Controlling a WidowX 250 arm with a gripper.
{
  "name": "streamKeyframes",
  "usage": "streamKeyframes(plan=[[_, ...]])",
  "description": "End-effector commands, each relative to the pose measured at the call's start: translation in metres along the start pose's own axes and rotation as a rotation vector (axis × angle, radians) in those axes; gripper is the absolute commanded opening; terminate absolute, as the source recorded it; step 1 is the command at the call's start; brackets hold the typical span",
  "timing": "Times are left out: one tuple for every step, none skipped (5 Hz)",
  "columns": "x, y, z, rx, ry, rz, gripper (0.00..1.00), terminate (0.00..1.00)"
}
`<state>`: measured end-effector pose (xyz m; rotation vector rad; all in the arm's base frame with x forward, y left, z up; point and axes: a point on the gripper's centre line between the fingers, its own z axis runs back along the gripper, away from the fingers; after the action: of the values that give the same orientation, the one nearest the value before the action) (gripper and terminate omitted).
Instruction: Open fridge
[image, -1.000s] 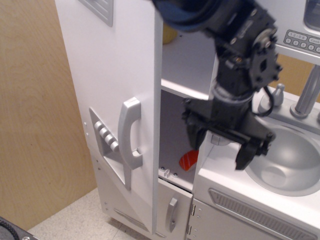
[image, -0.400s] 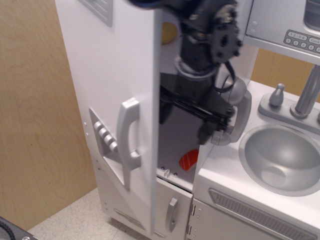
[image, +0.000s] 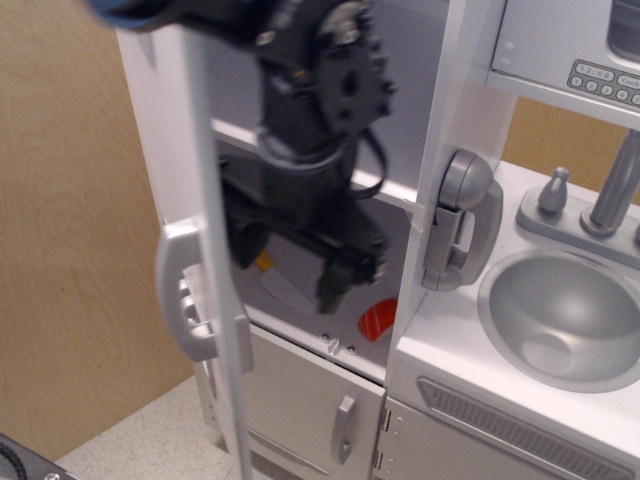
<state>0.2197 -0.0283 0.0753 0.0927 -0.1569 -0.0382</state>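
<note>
The white toy fridge stands at the left. Its large upper door (image: 212, 260) is swung wide open, seen almost edge-on, with its grey handle (image: 182, 300) facing left. A white shelf (image: 385, 190) and a red-orange item (image: 376, 320) show inside. My black gripper (image: 292, 262) is inside the fridge opening, just right of the door's inner face, fingers pointing down and spread apart, holding nothing. The image is motion-blurred.
The small lower door with a short handle (image: 344, 428) is shut below. A grey toy phone (image: 458, 215) hangs on the fridge's right side. A grey sink (image: 565, 315) with a faucet (image: 610, 190) is at the right. A wooden wall (image: 70, 250) is at the left.
My gripper has moved left from over the sink into the fridge opening. The upper door has swung much further open to the left.
</note>
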Motion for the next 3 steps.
streamKeyframes(plan=[[-0.026, 0.071, -0.003, 0.059, 0.011, 0.052, 1.00, 0.00], [-0.035, 0.111, -0.008, 0.082, -0.002, 0.075, 1.00, 0.00], [-0.033, 0.144, -0.012, 0.115, -0.016, 0.118, 1.00, 0.00]])
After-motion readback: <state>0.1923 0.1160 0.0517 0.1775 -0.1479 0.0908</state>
